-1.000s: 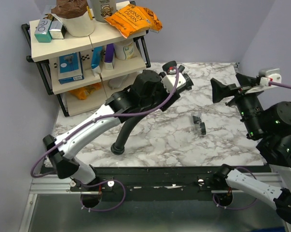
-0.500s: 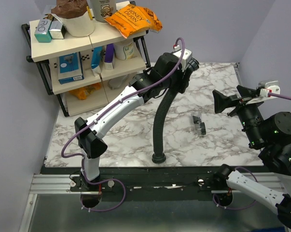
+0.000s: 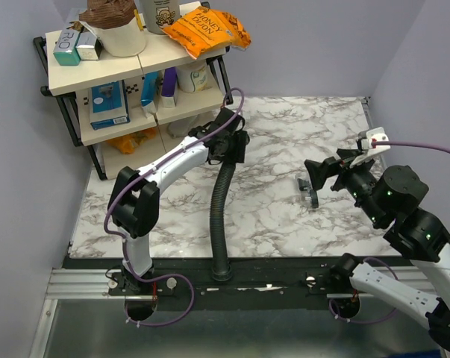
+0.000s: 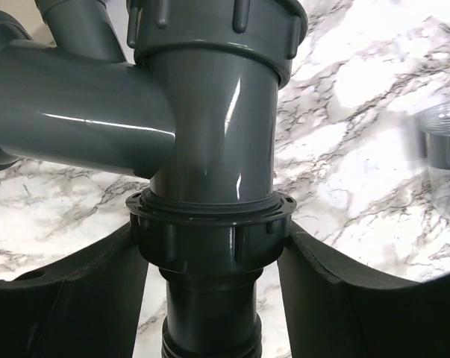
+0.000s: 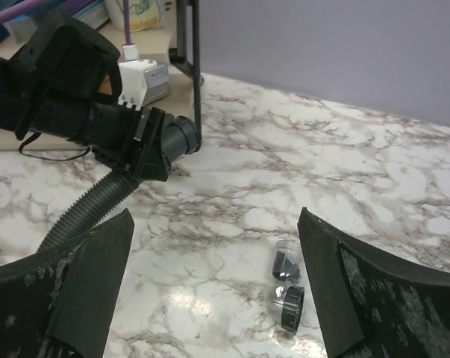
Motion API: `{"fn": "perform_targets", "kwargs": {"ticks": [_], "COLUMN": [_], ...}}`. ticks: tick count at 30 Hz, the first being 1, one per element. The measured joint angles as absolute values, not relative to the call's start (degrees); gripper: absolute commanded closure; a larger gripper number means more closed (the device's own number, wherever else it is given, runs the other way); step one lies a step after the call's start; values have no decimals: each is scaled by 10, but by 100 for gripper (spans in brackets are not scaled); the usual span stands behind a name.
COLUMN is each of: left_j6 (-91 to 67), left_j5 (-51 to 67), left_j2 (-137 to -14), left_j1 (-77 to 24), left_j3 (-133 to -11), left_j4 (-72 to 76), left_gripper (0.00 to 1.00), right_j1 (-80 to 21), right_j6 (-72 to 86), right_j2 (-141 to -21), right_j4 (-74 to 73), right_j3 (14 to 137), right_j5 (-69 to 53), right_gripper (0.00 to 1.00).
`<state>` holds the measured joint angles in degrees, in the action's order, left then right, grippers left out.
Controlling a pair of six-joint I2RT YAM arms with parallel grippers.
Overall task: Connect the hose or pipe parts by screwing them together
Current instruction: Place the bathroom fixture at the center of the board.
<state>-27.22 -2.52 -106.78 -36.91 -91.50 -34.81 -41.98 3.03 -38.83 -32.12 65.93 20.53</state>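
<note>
The black ribbed hose point(image 3: 219, 216) serves as the landmark. Its lower collar end point(image 3: 222, 274) sits at the near edge of the marble table point(image 3: 157, 224), and from there it rises almost straight away from the arm bases. At its upper end the left gripper point(image 3: 228, 148) holds the dark grey pipe fitting point(image 4: 210, 134). In the left wrist view its fingers point(image 4: 68, 298) press from both sides on the ribbed collar where the fitting meets the hose, and a side branch juts off to the left. Right of the hose, near its middle, two small parts lie on the table touching or nearly so: a pale stubby piece point(image 5: 284, 263) and a black ring nut point(image 5: 290, 304). Just beyond these, farther right of the hose, hovers the right gripper point(image 5: 216, 224), its fingers point(image 5: 90, 283) spread wide with nothing between them. Beyond the hose's upper end and to its left stands the shelf rack point(image 3: 68, 74). Its top board carries a teal box point(image 3: 66, 46), a white pot point(image 3: 122, 37) holding something brown and crumpled point(image 3: 109, 11), and an orange snack bag point(image 3: 206, 30). The middle board holds a blue box point(image 3: 107, 104) and a white cup point(image 3: 195, 74). On the lowest board lies an orange packet point(image 3: 131, 140).
</note>
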Motion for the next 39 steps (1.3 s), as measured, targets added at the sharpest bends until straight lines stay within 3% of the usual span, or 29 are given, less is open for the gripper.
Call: {"fn": "perform_targets", "kwargs": {"ticks": [3, 4, 7, 13, 21, 22, 29, 39], "left_j6": [-284, -287, -297, -301, -298, -297, -263, -154], "left_j5": [-9, -4, 9, 23, 24, 24, 38, 89], "left_j2": [-1064, -1063, -1060, -1060, -1060, -1060, -1006, -807], "left_j1": [-351, -347, -334, -319, -313, -311, -263, -156], "left_j3": [-884, -875, -846, -813, -805, -805, -796, -776], "left_j4": [-339, -340, -339, -336, -330, -329, -357, -432], "left_gripper": [54, 41, 22, 16, 7, 1, 1, 1], "right_j1": [-420, -420, -419, -452, -578, -590, -640, -682], "right_j6": [41, 46, 62, 103, 136, 140, 186, 232], "right_j2": [-400, -406, -440, -547, -752, -776, -902, -1098], "right_j4": [-323, -323, -320, -295, -269, -266, -267, -285], "right_j3": [652, 647, 627, 565, 612, 621, 698, 814], "right_j5": [166, 148, 88, -14, -27, -25, 40, 136], "right_gripper": [1, 1, 0, 0, 0, 0, 0, 1]}}
